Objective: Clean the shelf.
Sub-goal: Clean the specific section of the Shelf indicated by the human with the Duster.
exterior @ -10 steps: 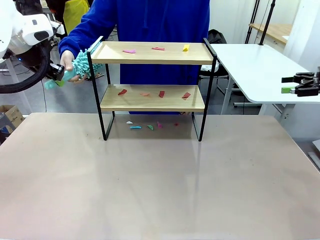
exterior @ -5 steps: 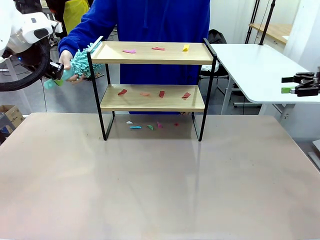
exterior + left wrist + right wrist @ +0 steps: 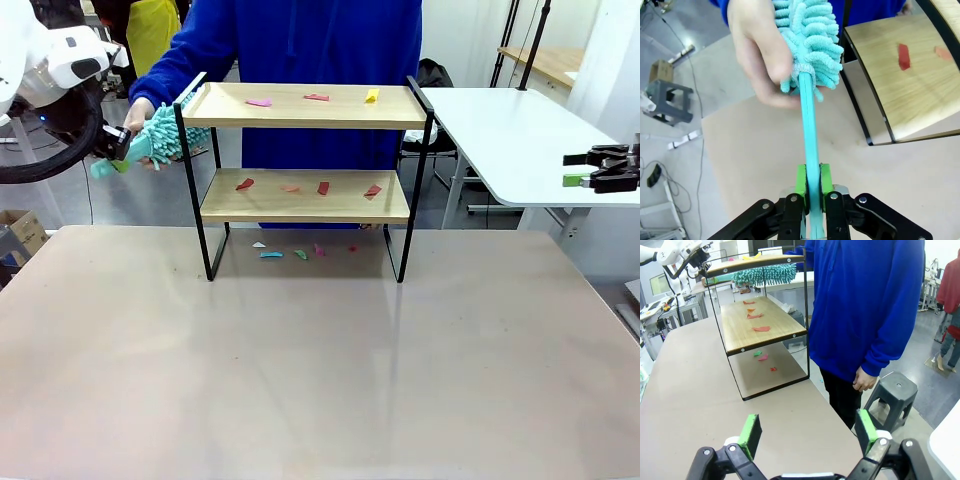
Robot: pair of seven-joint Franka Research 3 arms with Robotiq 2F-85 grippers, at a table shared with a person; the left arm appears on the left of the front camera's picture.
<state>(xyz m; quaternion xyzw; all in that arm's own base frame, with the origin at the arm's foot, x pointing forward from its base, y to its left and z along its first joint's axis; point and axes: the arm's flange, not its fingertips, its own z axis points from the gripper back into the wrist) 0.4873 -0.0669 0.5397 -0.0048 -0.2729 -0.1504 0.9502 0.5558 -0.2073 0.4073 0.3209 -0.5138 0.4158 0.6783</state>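
The shelf (image 3: 305, 196) stands at the table's far middle, with coloured paper scraps on its top board (image 3: 310, 105) and lower board (image 3: 905, 95). Left of its top corner, my left gripper (image 3: 119, 145) is shut on the thin handle of a teal fluffy duster (image 3: 160, 135). In the left wrist view the green pads (image 3: 801, 180) clamp that handle (image 3: 809, 135), and a person's hand (image 3: 757, 55) holds the duster head (image 3: 812, 35). My right gripper (image 3: 592, 170) hovers open off the table's right side, its pads (image 3: 750, 434) wide apart with nothing between them.
A person in a blue top (image 3: 320, 40) stands right behind the shelf. Several small scraps (image 3: 290, 252) lie on the table under it. A white side table (image 3: 510, 130) is at the right, and a grey stool (image 3: 892, 390) stands on the floor.
The person's hand has moved behind the duster head, and the head has sunk slightly. My right gripper has not moved.
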